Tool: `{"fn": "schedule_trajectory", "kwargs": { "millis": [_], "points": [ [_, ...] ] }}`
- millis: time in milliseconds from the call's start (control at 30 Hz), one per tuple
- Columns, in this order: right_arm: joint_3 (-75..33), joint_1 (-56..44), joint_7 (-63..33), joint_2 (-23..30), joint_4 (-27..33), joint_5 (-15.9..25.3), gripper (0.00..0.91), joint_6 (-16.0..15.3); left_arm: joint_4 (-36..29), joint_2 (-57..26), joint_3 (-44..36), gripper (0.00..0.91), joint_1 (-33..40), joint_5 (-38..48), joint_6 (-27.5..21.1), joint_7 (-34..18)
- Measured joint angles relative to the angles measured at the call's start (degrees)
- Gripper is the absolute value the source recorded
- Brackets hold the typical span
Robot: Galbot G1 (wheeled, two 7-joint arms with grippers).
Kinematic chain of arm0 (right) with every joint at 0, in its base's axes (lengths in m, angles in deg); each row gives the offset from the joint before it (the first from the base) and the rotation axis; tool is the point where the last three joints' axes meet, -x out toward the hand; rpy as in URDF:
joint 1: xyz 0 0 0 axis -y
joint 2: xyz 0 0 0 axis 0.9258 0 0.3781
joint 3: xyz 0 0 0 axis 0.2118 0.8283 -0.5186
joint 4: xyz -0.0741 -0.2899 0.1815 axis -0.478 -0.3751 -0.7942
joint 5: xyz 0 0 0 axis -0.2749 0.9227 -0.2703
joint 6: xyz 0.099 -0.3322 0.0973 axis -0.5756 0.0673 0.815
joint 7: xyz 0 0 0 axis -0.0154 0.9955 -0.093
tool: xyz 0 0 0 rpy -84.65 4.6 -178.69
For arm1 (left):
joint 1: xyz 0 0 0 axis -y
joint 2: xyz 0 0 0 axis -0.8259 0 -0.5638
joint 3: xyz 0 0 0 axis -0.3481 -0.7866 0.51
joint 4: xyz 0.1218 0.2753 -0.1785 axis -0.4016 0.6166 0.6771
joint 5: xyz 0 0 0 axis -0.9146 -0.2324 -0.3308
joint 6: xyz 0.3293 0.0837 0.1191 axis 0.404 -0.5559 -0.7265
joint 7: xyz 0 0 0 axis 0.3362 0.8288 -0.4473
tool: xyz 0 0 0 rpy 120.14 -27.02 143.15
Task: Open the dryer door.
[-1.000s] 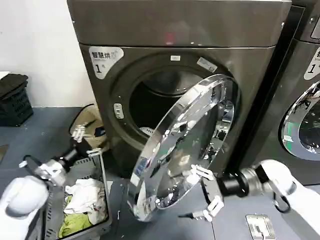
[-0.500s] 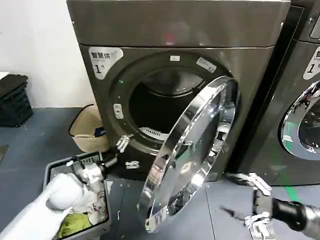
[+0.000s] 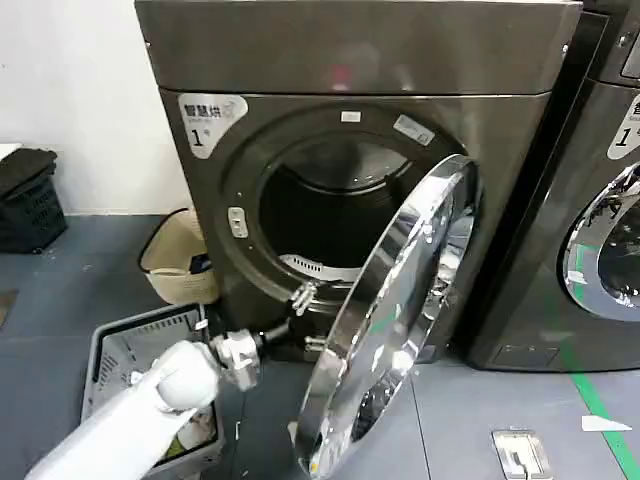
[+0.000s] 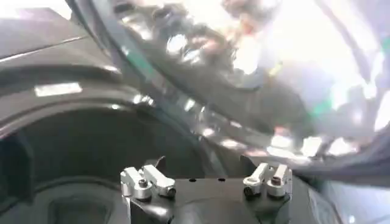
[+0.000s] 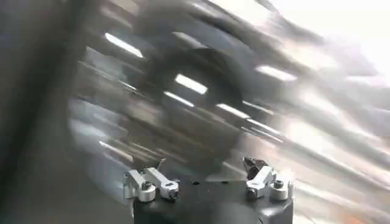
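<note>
While the dryer door (image 3: 395,320) stands swung wide, hinged at the right of the drum opening (image 3: 330,215), the left gripper (image 3: 303,318) reaches to the door's inner face below that opening, fingers (image 4: 146,181) spread apart, holding nothing. The right gripper (image 5: 207,182) is likewise spread and empty.
</note>
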Motion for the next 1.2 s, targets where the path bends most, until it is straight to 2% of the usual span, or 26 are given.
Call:
{"fn": "schedule_trajectory", "kwargs": {
  "millis": [67,133,333,633,1200],
  "points": [
    [-3.3,0.2,-3.9,1.3,2.6,3.2,0.907,-2.6,0.5,1.2,-1.4,0.907,1.1,0.0,-0.1,0.0],
    [-5.9,0.3,-6.3,1.9,5.3,5.4,0.907,-3.7,1.2,2.5,-3.0,0.907,2.2,-0.1,-0.2,0.0],
    [-13.0,-0.4,-12.2,1.7,14.3,9.4,0.907,-3.4,3.3,6.2,-7.3,0.907,5.5,-0.6,0.1,-0.1],
    [-20.0,-1.7,-14.7,0.1,24.4,12.3,0.907,-3.9,7.7,12.6,-13.5,0.907,10.4,-1.2,0.3,-0.1],
    [-21.8,-1.6,-14.5,1.1,25.8,12.6,0.907,-4.0,19.0,25.9,-19.9,0.907,18.0,-2.2,0.0,0.0]
  ]
}}
